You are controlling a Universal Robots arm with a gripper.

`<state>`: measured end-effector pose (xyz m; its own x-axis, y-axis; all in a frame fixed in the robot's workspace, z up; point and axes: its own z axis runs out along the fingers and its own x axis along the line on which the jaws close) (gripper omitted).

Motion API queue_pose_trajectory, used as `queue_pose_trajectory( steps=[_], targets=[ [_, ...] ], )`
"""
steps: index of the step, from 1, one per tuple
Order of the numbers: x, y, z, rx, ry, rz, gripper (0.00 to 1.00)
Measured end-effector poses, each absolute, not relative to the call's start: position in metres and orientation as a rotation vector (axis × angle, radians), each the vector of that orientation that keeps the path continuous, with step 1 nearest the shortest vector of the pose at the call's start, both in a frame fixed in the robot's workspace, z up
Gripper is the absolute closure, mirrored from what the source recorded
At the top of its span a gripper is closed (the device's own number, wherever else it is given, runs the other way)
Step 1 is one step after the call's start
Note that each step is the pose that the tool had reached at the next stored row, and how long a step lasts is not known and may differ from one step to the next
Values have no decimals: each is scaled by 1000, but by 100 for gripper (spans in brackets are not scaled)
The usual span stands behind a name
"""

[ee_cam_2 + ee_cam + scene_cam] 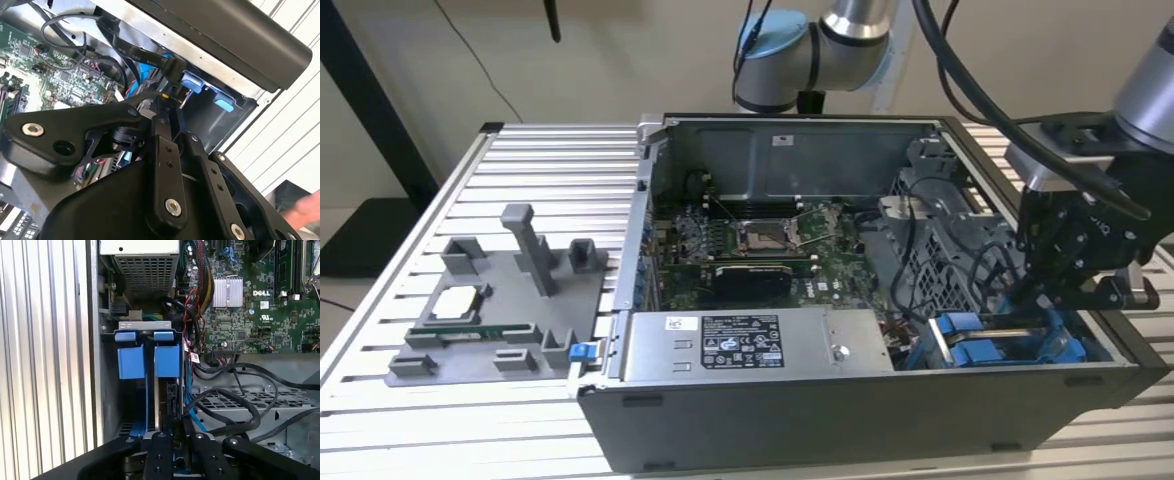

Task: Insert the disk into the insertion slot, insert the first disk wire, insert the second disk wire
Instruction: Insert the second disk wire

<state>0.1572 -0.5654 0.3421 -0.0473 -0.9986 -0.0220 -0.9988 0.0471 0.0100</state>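
The insertion slot (1007, 345) is the grey bay in the case corner at the exterior view's right, with two blue carrier tabs side by side. In the first wrist view the disk sits edge-on in the slot (107, 390), and its blue carrier (166, 360) shows beside a second blue carrier (131, 362). My gripper (176, 432) reaches down into the bay, its fingers drawn close on a dark connector at the disk's near end. A blue disk wire (194, 416) runs from there. In the second wrist view the gripper (167, 105) points at a black flat cable plug (172, 67).
The open case (854, 410) holds the power-supply box (747, 345), the motherboard (761, 245) and loose black cables (235, 405) beside the bay. A grey parts fixture (494, 300) sits on the slatted table at the exterior view's left. A hand (302, 210) shows outside the case.
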Motion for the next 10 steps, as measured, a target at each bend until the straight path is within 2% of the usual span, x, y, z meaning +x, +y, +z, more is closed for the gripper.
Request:
queue_pose_trajectory(
  steps=[10],
  targets=[
    [157,-565,339,-2161,2265,31,100]
  ],
)
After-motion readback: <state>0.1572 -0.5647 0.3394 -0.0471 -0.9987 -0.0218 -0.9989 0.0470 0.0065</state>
